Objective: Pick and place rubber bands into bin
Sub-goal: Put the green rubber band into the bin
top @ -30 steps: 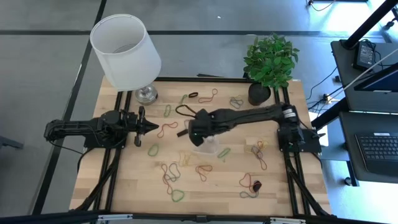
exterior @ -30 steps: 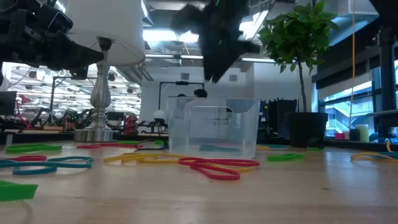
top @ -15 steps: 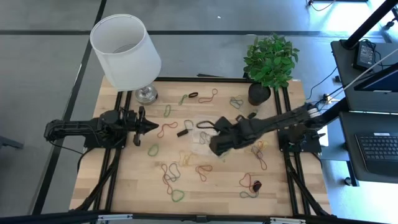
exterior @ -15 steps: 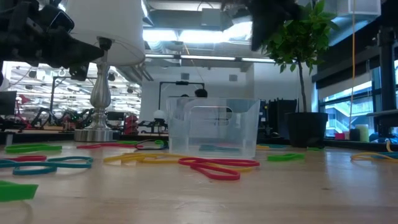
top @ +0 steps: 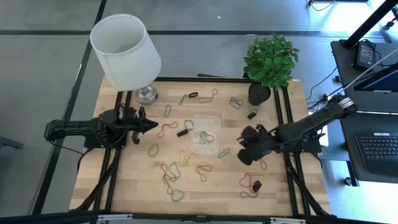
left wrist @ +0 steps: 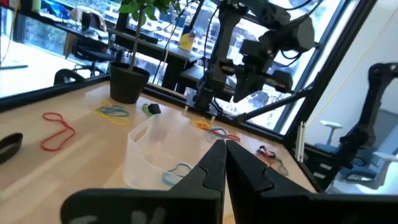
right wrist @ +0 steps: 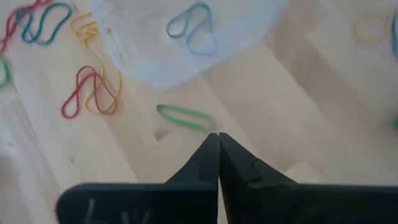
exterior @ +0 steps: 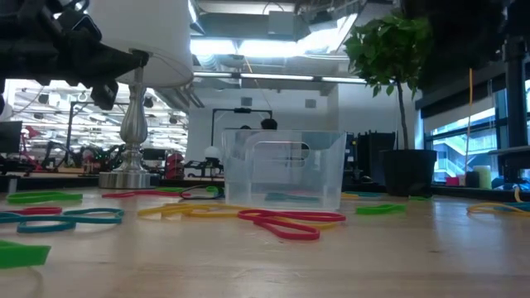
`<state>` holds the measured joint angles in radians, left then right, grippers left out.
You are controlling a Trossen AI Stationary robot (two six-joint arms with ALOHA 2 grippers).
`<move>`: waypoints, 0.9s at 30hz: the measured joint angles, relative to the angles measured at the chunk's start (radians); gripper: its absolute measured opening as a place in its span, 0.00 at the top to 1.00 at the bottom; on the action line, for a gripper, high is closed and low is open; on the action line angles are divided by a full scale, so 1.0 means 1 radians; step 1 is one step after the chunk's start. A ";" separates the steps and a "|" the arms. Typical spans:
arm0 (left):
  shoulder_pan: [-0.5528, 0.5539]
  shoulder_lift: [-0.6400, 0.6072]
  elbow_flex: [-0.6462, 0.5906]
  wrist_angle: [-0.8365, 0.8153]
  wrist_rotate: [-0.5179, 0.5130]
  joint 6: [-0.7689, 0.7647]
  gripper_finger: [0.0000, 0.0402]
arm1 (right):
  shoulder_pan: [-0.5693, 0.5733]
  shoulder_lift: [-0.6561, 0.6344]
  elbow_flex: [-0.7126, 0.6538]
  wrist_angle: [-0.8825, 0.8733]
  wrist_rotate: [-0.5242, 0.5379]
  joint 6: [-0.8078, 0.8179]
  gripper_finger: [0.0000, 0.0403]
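- The right gripper [top: 243,153] hung over the table [top: 280,193] at about four o'clock from the bin [top: 206,134], its two fingers pressed tip to tip with nothing between them.
- In the right wrist view, those closed fingertips [right wrist: 218,138] pointed at a green rubber band [right wrist: 184,116] lying flat on the wood, apart from the tips.
- The clear bin stood near the table's centre, with a blue rubber band [right wrist: 194,27] lying inside it.
- The other rubber bands [top: 172,175] lay scattered on the wood around the bin, most of them from five to eight o'clock of it.
- The left gripper [top: 150,124] waited at nine o'clock of the bin, well apart from it, its fingers [left wrist: 214,163] closed together and empty.
- A white lamp [top: 126,53] stood at the table's eleven o'clock corner, a potted plant [top: 269,62] at one o'clock.
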<state>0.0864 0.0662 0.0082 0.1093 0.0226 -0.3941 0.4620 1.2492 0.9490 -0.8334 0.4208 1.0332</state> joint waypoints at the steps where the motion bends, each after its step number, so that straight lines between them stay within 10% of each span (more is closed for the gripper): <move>1: 0.000 0.000 0.000 0.000 0.000 -0.013 0.98 | 0.004 -0.015 -0.017 0.003 -0.001 0.029 0.99; 27: 0.000 0.000 0.000 0.000 -0.006 -0.039 0.98 | -0.002 -0.039 -0.087 0.090 0.079 0.038 0.99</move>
<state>0.0864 0.0662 0.0079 0.1094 0.0167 -0.4336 0.4603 1.2102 0.8623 -0.7435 0.4994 1.0710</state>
